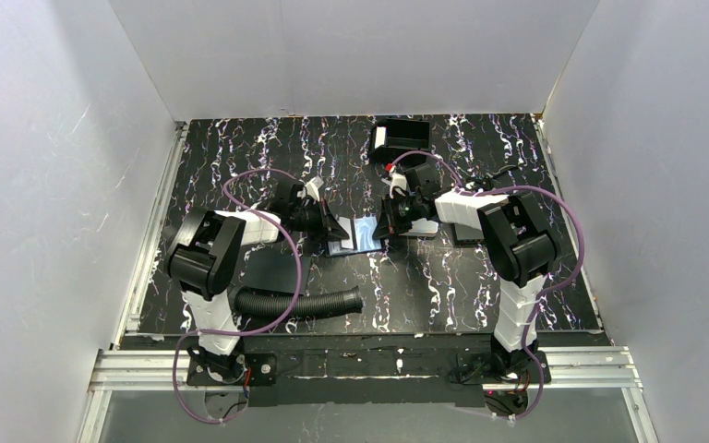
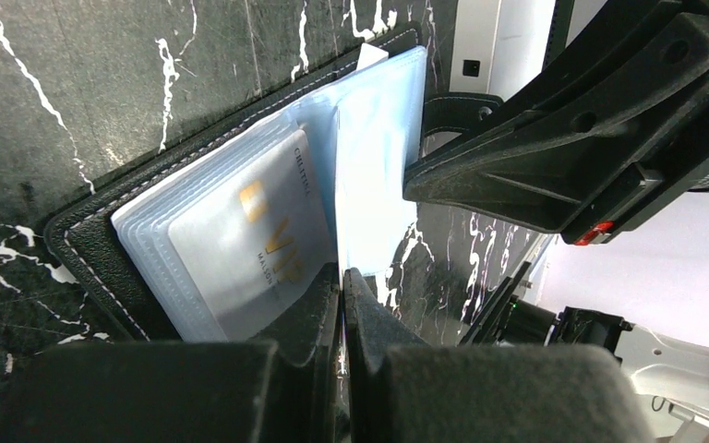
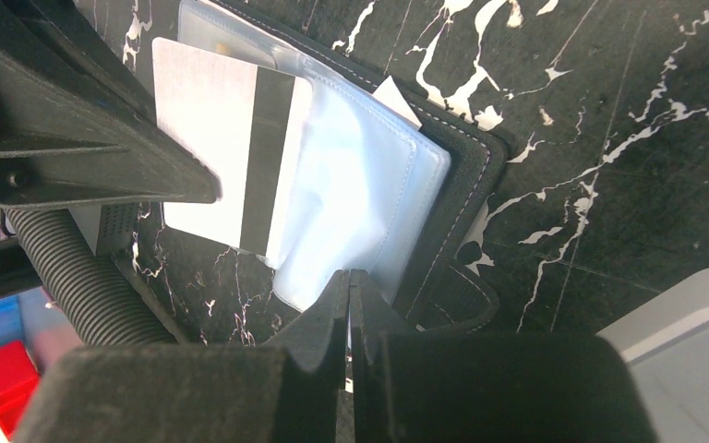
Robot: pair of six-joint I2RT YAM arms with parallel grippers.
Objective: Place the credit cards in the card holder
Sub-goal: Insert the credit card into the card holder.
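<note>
The card holder (image 1: pixel 360 235) lies open at the table's middle, its black stitched cover (image 2: pixel 83 249) (image 3: pixel 466 175) under a stack of clear sleeves. A grey VIP card (image 2: pixel 249 240) sits in a sleeve on one side. My left gripper (image 1: pixel 335 231) (image 2: pixel 342 277) is shut on a white card with a black magnetic stripe (image 3: pixel 212 138) and holds it at the sleeves' edge. My right gripper (image 1: pixel 390 224) (image 3: pixel 349 277) is shut on the edge of a pale blue clear sleeve (image 3: pixel 351 203) and lifts it. The two grippers face each other across the holder.
A silver-grey rounded case (image 3: pixel 692 360) lies just right of the holder. A black box with a white side (image 1: pixel 399 143) stands at the back. A black corrugated hose (image 1: pixel 295 305) (image 3: pixel 65 268) lies on the near table. White walls enclose three sides.
</note>
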